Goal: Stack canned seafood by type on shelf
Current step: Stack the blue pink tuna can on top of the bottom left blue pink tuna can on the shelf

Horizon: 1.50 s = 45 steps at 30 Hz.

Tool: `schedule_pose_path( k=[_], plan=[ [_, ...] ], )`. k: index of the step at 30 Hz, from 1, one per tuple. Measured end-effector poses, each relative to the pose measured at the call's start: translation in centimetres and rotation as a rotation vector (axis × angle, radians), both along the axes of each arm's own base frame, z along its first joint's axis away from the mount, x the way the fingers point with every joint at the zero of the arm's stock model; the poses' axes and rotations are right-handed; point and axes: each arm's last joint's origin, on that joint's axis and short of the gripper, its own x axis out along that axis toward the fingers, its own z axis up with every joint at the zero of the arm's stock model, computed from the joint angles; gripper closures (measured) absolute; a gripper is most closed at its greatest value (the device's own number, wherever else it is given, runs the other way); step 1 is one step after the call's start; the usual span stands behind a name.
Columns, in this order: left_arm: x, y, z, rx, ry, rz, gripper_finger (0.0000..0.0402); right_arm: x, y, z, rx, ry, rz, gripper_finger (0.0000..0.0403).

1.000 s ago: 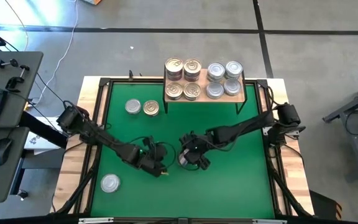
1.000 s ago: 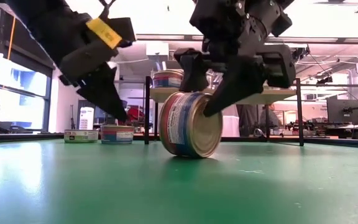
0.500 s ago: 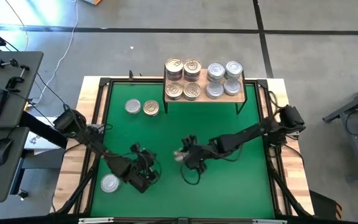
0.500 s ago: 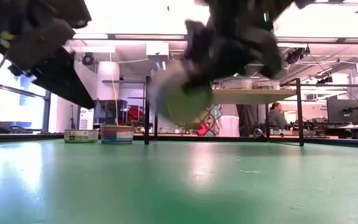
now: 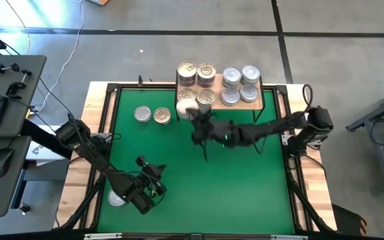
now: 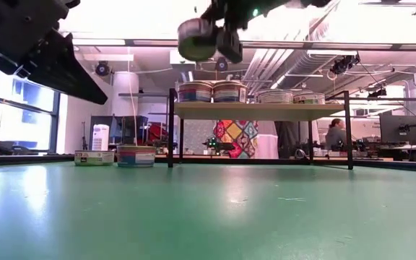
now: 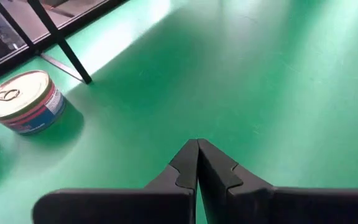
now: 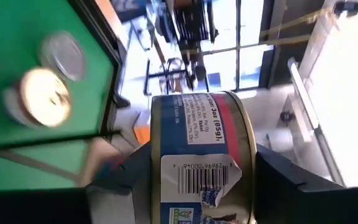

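Observation:
The shelf (image 5: 253,101) stands at the mat's far edge, with gold-lidded tins (image 5: 197,83) on its left half and silver-lidded tins (image 5: 240,85) on its right half. My right gripper (image 5: 192,115) is shut on a tin (image 8: 197,155) in the air by the shelf's near left corner, higher than the shelf board (image 6: 258,110) in the low view. On the mat left of the shelf rest a silver tin (image 5: 143,115) and a gold tin (image 5: 162,117). Another tin (image 5: 115,198) lies near the left corner, partly under my left arm. My left gripper (image 7: 197,158) is shut and holds nothing. My right gripper pinches the tin between its two fingers (image 8: 129,180), one on each flat end. The labelled side wall (image 8: 194,134) faces the wrist camera. The arm reaches in level from the table's right side. The tin hangs clear of the mat and the shelf.
The green mat (image 5: 245,180) has free room across its middle and right. A black frame runs round the mat. A desk with a keyboard and mouse stands beyond the table's left side. People and furniture show in the room behind the shelf.
My right gripper has lifted the tin, which stood on its edge on the mat's middle, and carried it up and toward the shelf's near left corner, turning its wrist. My left gripper, shut throughout, has swung toward the table's near left corner.

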Motion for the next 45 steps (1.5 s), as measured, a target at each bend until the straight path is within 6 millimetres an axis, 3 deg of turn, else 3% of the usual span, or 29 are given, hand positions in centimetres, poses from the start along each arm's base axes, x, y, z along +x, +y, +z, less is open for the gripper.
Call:
schedule_pose_path(
  k=[7,15,23,31,45],
  plan=[
    [0.0,0.0,0.0,0.005,-0.004,0.001,0.0401,-0.1,-6.2,-0.4,0.118,-0.045,-0.051,0.0223],
    [0.0,0.1,0.0,0.007,-0.005,0.002,0.0401,-0.4,-9.0,-0.9,0.240,-0.072,-0.035,0.0223],
    [0.0,0.0,0.0,0.011,-0.010,0.002,0.0401,-0.1,-10.4,-1.8,0.252,-0.063,-0.021,0.0223],
    [0.1,0.1,0.0,0.011,-0.010,0.003,0.0401,0.1,-10.5,-1.8,0.298,-0.116,-0.019,0.0182],
    [0.0,0.0,0.0,0.011,-0.010,0.003,0.0401,0.1,-10.3,-2.2,0.418,-0.133,0.033,0.0171]
  ],
)
